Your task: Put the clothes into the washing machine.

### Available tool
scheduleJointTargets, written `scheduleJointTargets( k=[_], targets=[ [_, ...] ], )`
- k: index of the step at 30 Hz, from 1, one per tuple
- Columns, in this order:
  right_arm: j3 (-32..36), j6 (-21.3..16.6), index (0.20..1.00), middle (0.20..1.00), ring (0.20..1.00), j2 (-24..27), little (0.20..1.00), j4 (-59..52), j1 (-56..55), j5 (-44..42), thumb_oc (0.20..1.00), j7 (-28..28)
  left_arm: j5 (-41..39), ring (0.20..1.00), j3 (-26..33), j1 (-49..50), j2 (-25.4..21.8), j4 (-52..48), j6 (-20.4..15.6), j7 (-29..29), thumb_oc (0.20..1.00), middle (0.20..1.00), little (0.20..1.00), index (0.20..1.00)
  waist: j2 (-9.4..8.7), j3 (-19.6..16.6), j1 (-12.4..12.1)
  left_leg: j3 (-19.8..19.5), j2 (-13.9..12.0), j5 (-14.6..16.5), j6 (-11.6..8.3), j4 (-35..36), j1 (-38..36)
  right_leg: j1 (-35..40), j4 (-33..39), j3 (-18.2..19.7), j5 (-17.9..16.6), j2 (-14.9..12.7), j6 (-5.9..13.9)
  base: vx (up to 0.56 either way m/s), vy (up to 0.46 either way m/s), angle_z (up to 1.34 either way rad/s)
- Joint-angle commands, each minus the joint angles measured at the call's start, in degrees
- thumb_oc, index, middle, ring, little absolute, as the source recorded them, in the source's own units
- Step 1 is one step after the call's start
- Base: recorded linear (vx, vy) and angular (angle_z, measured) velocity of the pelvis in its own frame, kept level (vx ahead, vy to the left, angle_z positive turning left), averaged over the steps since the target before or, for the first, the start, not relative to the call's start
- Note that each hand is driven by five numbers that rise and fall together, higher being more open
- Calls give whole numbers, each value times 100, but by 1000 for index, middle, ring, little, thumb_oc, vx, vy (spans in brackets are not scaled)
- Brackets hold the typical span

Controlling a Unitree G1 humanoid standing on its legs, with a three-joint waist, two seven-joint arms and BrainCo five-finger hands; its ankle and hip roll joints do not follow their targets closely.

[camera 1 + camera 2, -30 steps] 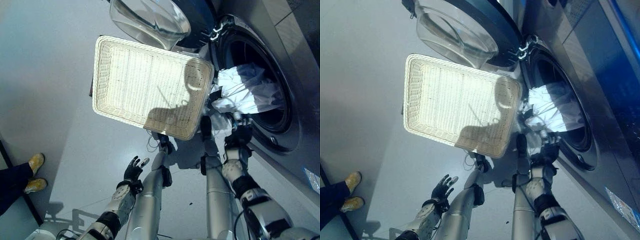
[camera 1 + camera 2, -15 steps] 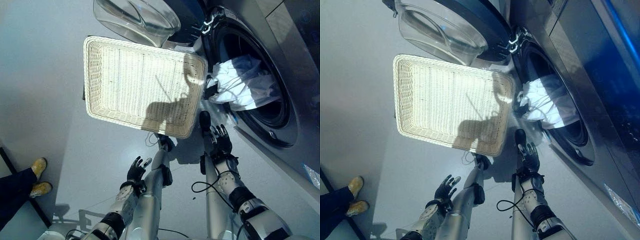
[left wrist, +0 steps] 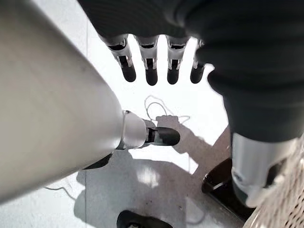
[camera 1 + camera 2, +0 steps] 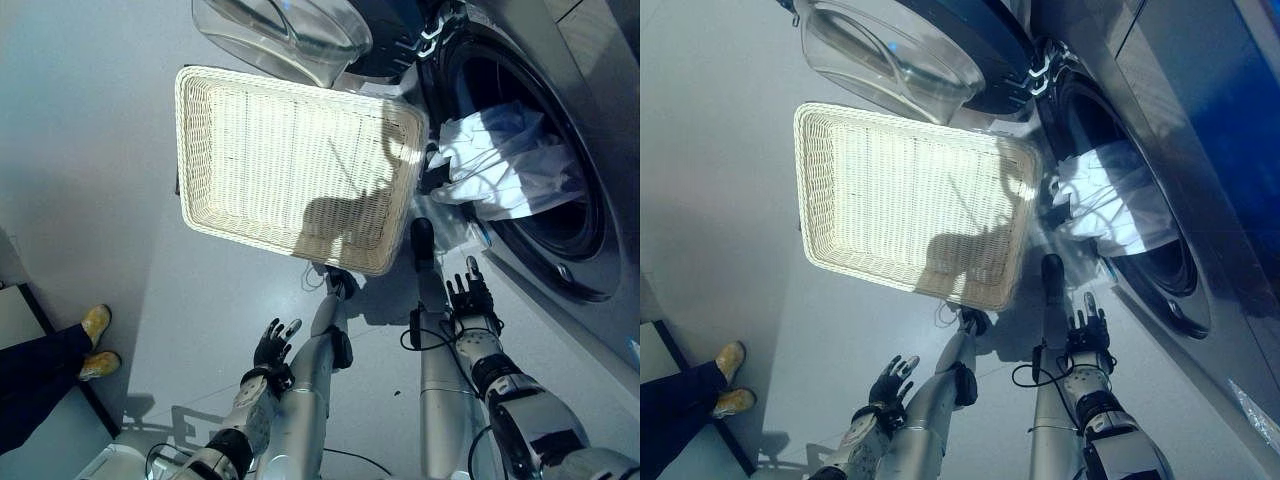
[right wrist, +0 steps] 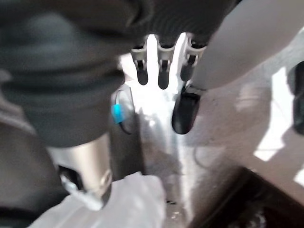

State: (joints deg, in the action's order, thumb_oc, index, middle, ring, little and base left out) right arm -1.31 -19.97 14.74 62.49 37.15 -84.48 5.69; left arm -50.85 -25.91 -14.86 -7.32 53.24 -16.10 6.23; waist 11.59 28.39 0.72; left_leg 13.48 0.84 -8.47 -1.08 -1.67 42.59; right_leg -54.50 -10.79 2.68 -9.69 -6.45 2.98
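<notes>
Fingers of the right robot hand [image 4: 473,297] are spread and hold nothing, just below the washing machine [image 4: 590,130] opening. White clothes [image 4: 505,165] bulge from the drum over its rim. Left robot hand [image 4: 272,348] hangs open, low over the floor [image 4: 90,150]. An empty wicker basket [image 4: 295,165] sits beside the open door [image 4: 285,35].

I saw the white clothes [image 4: 505,160] bunched in the washing machine [image 4: 590,255] drum's round opening, partly spilling over its lower rim, door [image 4: 290,30] swung open.
</notes>
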Motion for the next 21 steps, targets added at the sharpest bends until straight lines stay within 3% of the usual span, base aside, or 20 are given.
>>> scheduleJointTargets(
  k=[1, 5, 8, 14, 21],
  targets=[
    [52, -236, 1000, 1000, 1000, 384, 1000, -25, 232, 303, 1000, 369, -192, 1000, -258, 2, 150, -153, -116, 65, 1000, 1000, 1000, 1000, 863, 141, 76, -358, 246, 74, -219, -674, 696, -230, -793, -445, 879, 307, 8, 14, -63, 11],
    [103, -189, 1000, 1000, 1000, 676, 1000, 112, 606, 654, 1000, 536, -221, 1000, -397, -10, 120, -317, -182, 116, 1000, 1000, 1000, 1000, 931, 141, -17, -401, 216, 67, -236, -753, 899, -455, -1010, -471, 969, 300, -3, 20, -63, 16],
    [43, -82, 1000, 1000, 1000, 975, 1000, 254, 1024, 1488, 1000, 718, -228, 1000, -520, -19, 42, -537, -196, 173, 1000, 1000, 1000, 1000, 1007, 141, -133, -456, 206, 53, -242, -798, 1136, -728, -1122, -513, 977, 273, -4, 21, -69, 13],
    [-292, 82, 1000, 1000, 1000, 1377, 1000, 315, 1657, 2544, 1000, 523, -206, 1000, -608, -79, -132, -873, -36, 239, 1000, 1000, 1000, 1000, 1076, 141, -275, -500, 164, 50, -243, -849, 1487, -1129, -1211, -594, 967, 244, -28, 12, -63, 9],
    [-398, -328, 1000, 1000, 1000, 1569, 1000, -66, 2046, 2115, 1000, 154, -181, 1000, -641, -7, -256, -1183, 56, 337, 1000, 1000, 1000, 1000, 1071, 141, -338, -521, 154, 49, -259, -793, 1583, -1241, -1169, -653, 955, 259, -21, 3, -10, 5]
  ],
)
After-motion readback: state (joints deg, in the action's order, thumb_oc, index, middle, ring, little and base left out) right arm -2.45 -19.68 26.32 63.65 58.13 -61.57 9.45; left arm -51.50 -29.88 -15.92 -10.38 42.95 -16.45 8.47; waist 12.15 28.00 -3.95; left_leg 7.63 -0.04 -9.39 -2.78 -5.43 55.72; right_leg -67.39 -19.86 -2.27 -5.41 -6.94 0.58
